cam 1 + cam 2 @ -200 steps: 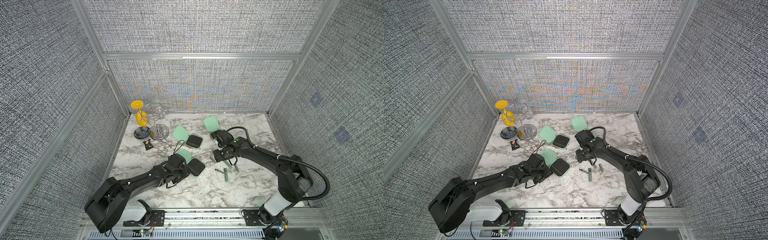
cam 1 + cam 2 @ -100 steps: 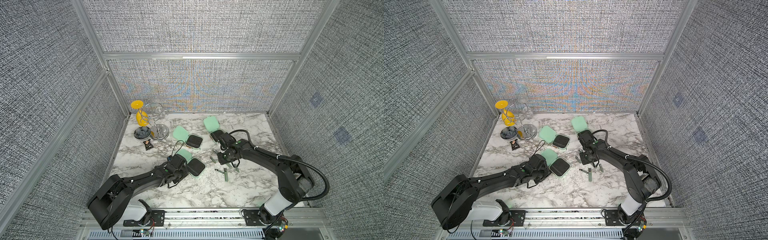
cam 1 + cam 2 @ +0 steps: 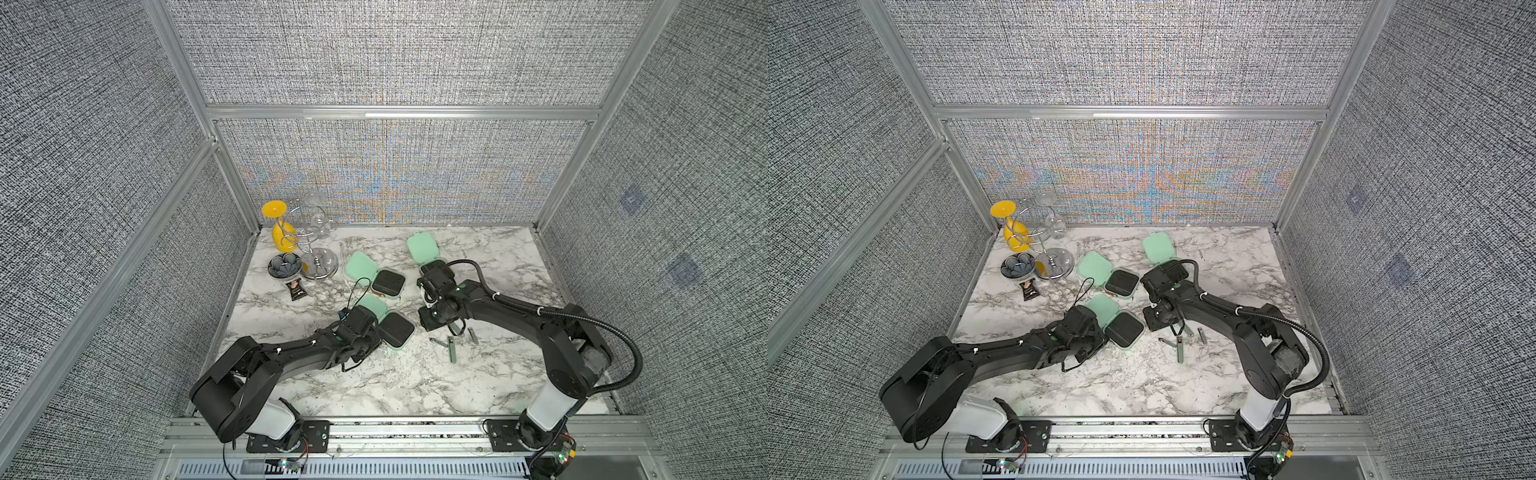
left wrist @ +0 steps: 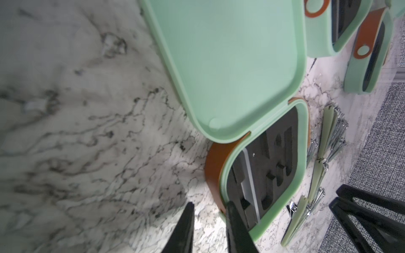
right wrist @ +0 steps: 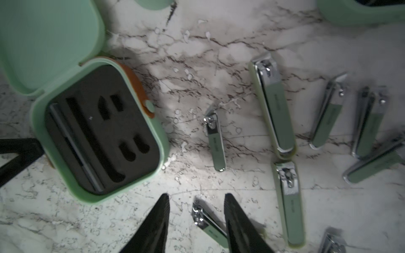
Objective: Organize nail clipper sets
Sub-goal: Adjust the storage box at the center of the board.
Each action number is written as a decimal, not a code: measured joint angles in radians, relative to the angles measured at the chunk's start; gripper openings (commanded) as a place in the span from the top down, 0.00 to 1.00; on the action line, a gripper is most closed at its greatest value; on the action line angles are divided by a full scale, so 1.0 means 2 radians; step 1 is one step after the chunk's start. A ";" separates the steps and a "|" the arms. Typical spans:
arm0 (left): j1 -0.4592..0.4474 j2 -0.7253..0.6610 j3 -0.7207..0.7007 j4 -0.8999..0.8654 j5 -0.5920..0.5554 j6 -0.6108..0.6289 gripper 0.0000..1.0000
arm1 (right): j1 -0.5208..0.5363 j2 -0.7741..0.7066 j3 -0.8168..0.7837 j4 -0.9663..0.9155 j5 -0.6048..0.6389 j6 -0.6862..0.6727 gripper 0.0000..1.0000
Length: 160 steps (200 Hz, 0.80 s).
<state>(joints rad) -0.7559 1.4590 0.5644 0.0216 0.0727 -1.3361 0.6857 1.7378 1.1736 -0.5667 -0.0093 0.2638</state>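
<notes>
Three mint cases lie open on the marble counter (image 3: 399, 386), in a loose row running from the middle toward the far wall. The near case (image 3: 397, 329) sits mid-counter. The mid case (image 3: 388, 282) is just beyond it. The far case (image 3: 422, 246) lies further back and to the right, its base mostly hidden under the right arm in both top views.

The left tool (image 4: 210, 203) reaches in from the near left and sits at the near-left side of the near case, closed down to a narrow gap. One finger (image 4: 235, 221) overlaps the rim at a corner and the other stands just outside the wall. Whether the wall is pinched between them cannot be told. A slim grey strip (image 5: 74, 144) lies in one long slot of that case's black insert.

The right tool (image 5: 196, 196) hangs low just right of the near case, open, with its fingers either side of a small clipper (image 5: 208, 221) that lies on the marble. Whether either finger touches it cannot be told. More clippers (image 5: 274, 105) are scattered on the counter further right, several close together and all apart from the cases.

In the far left corner stand a dark dish (image 3: 284, 266), a black packet (image 3: 297, 291) and a wire rack (image 3: 318, 268) with a yellow glass (image 3: 284, 239)
</notes>
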 measured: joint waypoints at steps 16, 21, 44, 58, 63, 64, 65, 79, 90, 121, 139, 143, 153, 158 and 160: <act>0.000 0.002 0.000 0.006 0.003 0.000 0.75 | 0.009 0.016 0.015 0.003 -0.005 0.002 0.57; 0.000 0.002 -0.001 0.007 0.003 0.000 0.75 | 0.011 0.021 0.019 0.005 -0.007 0.002 0.58; 0.000 -0.004 -0.006 0.007 0.003 -0.002 0.75 | 0.019 0.043 0.035 0.009 -0.009 0.002 0.61; 0.000 -0.013 -0.011 0.000 0.004 -0.003 0.75 | 0.020 0.054 0.041 0.011 -0.010 0.003 0.63; 0.000 -0.016 -0.013 -0.003 0.003 -0.004 0.75 | 0.020 0.057 0.043 0.012 -0.011 0.006 0.64; 0.000 -0.017 -0.013 -0.005 0.003 -0.004 0.75 | 0.020 0.058 0.043 0.012 -0.011 0.006 0.64; 0.000 -0.018 -0.013 -0.005 0.003 -0.004 0.75 | 0.020 0.059 0.043 0.012 -0.011 0.006 0.64; 0.000 -0.028 -0.017 -0.013 0.002 -0.005 0.75 | 0.020 0.068 0.047 0.013 -0.011 0.006 0.66; 0.000 -0.037 -0.020 -0.017 0.000 -0.006 0.75 | 0.020 0.075 0.050 0.014 -0.012 0.008 0.68; 0.000 -0.059 -0.026 -0.031 -0.009 -0.009 0.75 | 0.021 0.090 0.055 0.018 -0.015 0.010 0.68; 0.000 -0.071 -0.027 -0.037 -0.013 -0.009 0.75 | 0.023 0.093 0.053 0.020 -0.017 0.013 0.68; 0.000 -0.073 -0.027 -0.038 -0.014 -0.010 0.75 | 0.023 0.093 0.052 0.021 -0.017 0.014 0.68; 0.000 -0.082 -0.030 -0.041 -0.018 -0.009 0.75 | 0.024 0.092 0.050 0.022 -0.019 0.019 0.68; 0.000 -0.087 -0.031 -0.043 -0.020 -0.009 0.75 | 0.025 0.092 0.048 0.023 -0.020 0.022 0.68; 0.000 -0.089 -0.031 -0.044 -0.021 -0.009 0.75 | 0.025 0.091 0.047 0.024 -0.020 0.023 0.68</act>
<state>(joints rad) -0.7567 1.2819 0.5022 -0.0669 0.0303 -1.3548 0.7361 1.9202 1.2686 -0.5190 -0.0498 0.3088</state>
